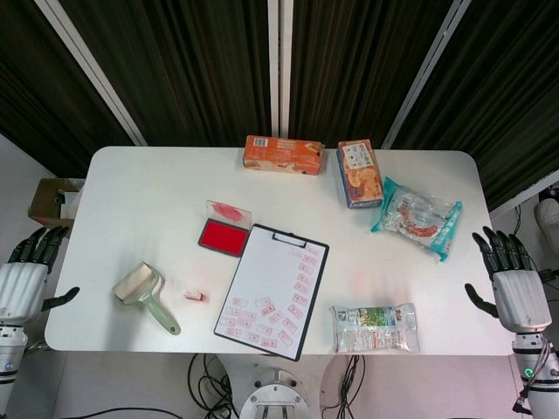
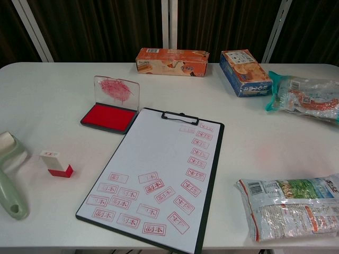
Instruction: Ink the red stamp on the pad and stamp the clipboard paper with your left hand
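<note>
While both arms hang off the near corners, the white table (image 1: 157, 201) carries everything. Biggest on it is the clipboard (image 2: 209, 185), lying at a slant near the front edge, its paper (image 2: 153, 153) already dotted with red stamp marks along the lower and right parts. Along the far edge sit an orange box (image 2: 170, 61) and a blue box (image 2: 243, 71), with a teal snack packet (image 2: 307, 98) to the right. A second snack bag (image 2: 288, 206) lies at the front right, beside the clipboard. At front left rests a lint roller (image 1: 144, 292) with a pale green handle.

Now the ink pad (image 2: 108, 116): open, red face up, clear lid standing upright and smeared red, just off the clipboard's top left corner. The red stamp (image 2: 56, 163) stands on the table between roller and clipboard, touched by nothing.

Left hand (image 1: 26, 275) sits outside the table's left edge, fingers spread, holding nothing. Right hand (image 1: 509, 284) mirrors it past the right edge, fingers apart, empty.
</note>
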